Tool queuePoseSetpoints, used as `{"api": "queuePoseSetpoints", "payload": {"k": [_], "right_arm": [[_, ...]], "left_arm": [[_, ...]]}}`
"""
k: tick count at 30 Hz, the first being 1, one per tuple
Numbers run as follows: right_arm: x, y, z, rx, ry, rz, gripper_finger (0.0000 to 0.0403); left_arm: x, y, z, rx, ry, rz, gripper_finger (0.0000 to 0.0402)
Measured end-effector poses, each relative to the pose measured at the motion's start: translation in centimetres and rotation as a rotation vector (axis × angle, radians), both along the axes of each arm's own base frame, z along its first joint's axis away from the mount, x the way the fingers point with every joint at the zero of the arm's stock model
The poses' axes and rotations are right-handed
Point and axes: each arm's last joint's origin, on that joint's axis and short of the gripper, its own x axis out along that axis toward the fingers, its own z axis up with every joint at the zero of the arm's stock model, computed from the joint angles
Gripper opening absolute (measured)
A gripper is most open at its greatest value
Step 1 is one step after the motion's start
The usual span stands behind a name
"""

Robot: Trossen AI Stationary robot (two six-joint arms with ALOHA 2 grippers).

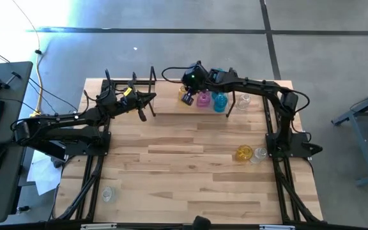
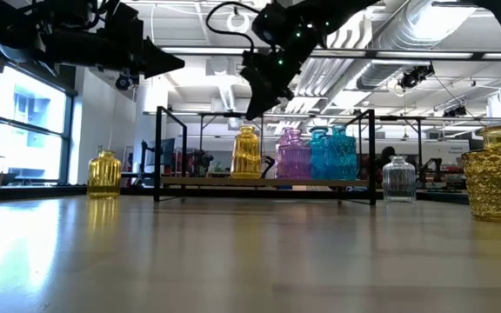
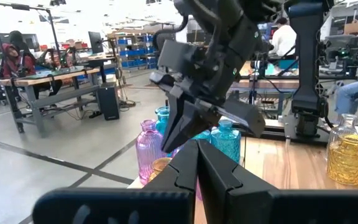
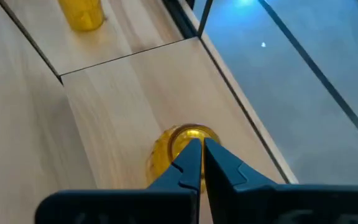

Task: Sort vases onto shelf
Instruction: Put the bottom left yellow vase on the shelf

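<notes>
- Right gripper (image 4: pixel 201 163) hangs over the shelf (image 1: pixel 171 105), jaws clenched and empty, just above an amber vase (image 4: pixel 182 144).
- Pink vase (image 1: pixel 203 99) and cyan vases (image 1: pixel 219 102) stand beside it, seemingly touching.
- Left gripper (image 3: pixel 197 165), jaws clenched, hovers over the shelf's other end.

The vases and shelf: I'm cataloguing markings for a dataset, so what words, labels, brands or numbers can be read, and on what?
None can be read: the vases and the shelf show no lettering.
Background room signage: too small to read.
</notes>
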Motion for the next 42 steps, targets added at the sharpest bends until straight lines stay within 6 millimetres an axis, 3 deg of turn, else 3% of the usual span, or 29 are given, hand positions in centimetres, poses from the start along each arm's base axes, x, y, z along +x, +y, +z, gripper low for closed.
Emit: {"api": "queuePoseSetpoints", "payload": {"k": [7, 12, 17, 22, 28, 37, 42], "right_arm": [[0.7, 0.5, -0.3, 0.008, -0.027, 0.035, 0.0000], [2.1, 2.3, -0.4, 0.017, -0.070, 0.121, 0.0000], [3.5, 3.8, -2.9, -0.048, 0.022, 0.121, 0.0000], [4.2, 3.7, -4.9, -0.109, 0.093, 0.061, 0.0000], [4.0, 3.4, -5.0, -0.155, 0.116, 0.008, 0.0000], [3.3, 1.4, -4.9, -0.164, 0.132, -0.032, 0.0000], [3.0, 2.3, -3.4, -0.175, 0.120, 0.033, 0.0000]], "left_arm": [[0.0, 0.0, 0.0, 0.000, 0.000, 0.000, 0.0000], [0.0, 0.0, 0.0, 0.000, 0.001, 0.000, 0.0000], [0.0, 0.0, 0.0, 0.000, 0.002, 0.000, 0.0000], [0.0, 0.0, 0.0, 0.000, 0.003, 0.000, 0.0000], [0.0, 0.0, 0.0, 0.001, 0.003, 0.000, 0.0000], [0.0, 0.0, 0.0, 0.006, 0.008, 0.000, 0.0000], [0.0, 0.0, -0.1, 0.006, 0.009, 0.000, 0.0000]]}}
